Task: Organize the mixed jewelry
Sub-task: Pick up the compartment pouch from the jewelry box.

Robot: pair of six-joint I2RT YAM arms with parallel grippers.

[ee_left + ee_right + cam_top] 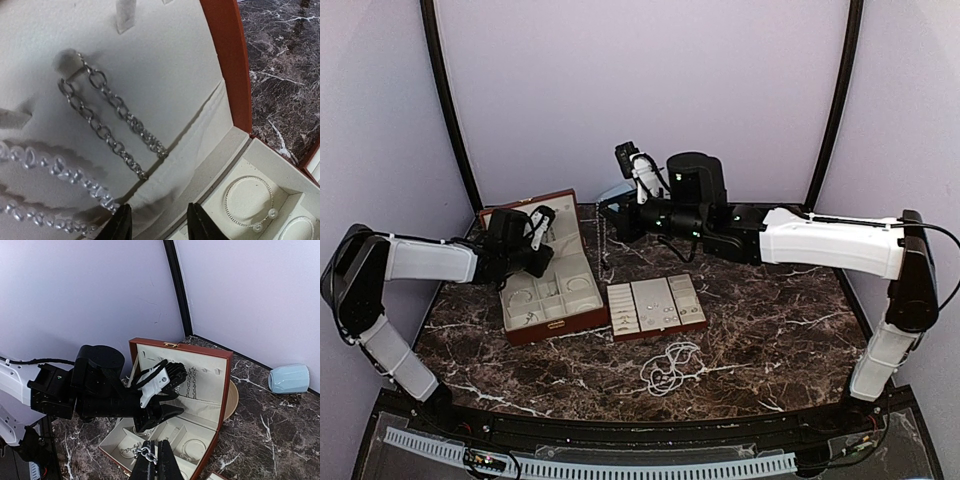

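Nearest the arm bases, a loose heap of white pearl-like bead strand (670, 366) lies on the dark marble-patterned table (770, 330), apparently unsorted. Just beyond it sits a cream padded insert tray (665, 329) with tiny silver rings (667, 312) in its slots, set beside the open reddish-brown, cream-lined jewellery case (560, 329), probably so that both levels can be reached. In the case's base a thin beaded bangle (248, 202) fills one square compartment. Above it, on the upright lid lining, a silver link chain (117, 103) hangs doubled from a hook, next to draped pearl-like strands (65, 170). The left gripper (157, 225) hovers just below that chain, jaws spread with nothing between them, which suits a piece already hung. Farther back, the right gripper (156, 465) has its jaws pressed together on a second silver chain (145, 452), raised so it dangles free, likely for the next hook. A pale blue ribbed cup (292, 378) lies by the wall.
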